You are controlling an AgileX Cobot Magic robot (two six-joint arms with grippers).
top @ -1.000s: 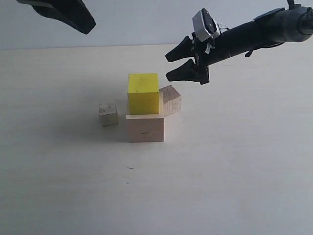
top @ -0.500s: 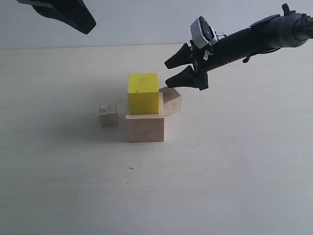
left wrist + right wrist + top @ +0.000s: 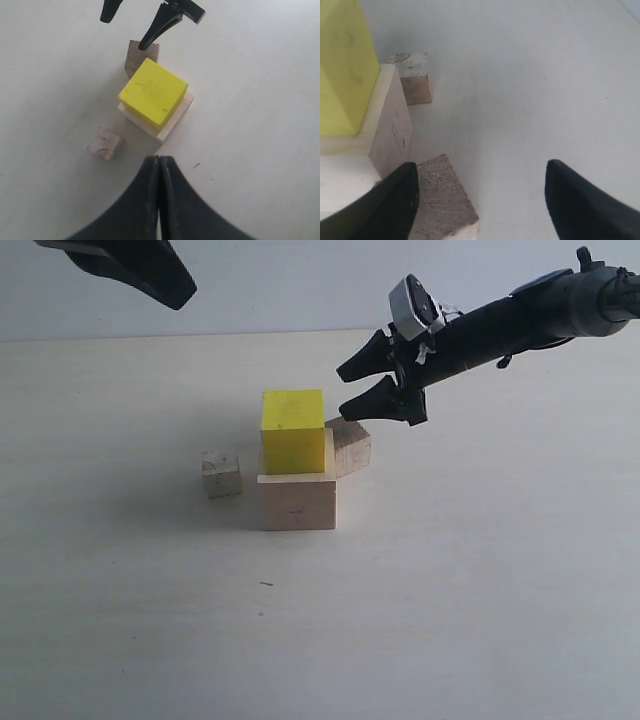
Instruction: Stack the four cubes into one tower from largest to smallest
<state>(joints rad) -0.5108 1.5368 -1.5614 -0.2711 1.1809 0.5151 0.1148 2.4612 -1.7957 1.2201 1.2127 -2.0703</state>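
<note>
The bright yellow cube (image 3: 293,430) rests on the large pale wood cube (image 3: 297,502) mid-table; both also show as the yellow cube (image 3: 153,97) on the pale cube (image 3: 175,120). Behind them to the right lies the brownish wood cube (image 3: 350,445), turned at an angle and close against the pale cube. The smallest pale cube (image 3: 221,473) sits alone to the left. My right gripper (image 3: 352,381) hovers open just above the brownish cube (image 3: 442,200), one finger beside it. High on the left, my left gripper (image 3: 160,160) is shut and holds nothing.
The pale tabletop (image 3: 470,580) spreads wide around the cubes, with a light wall behind it. A small dark speck (image 3: 266,584) lies in front of the stack.
The right gripper dropped slightly toward the brownish cube over the last second. The cubes and the left arm stayed put.
</note>
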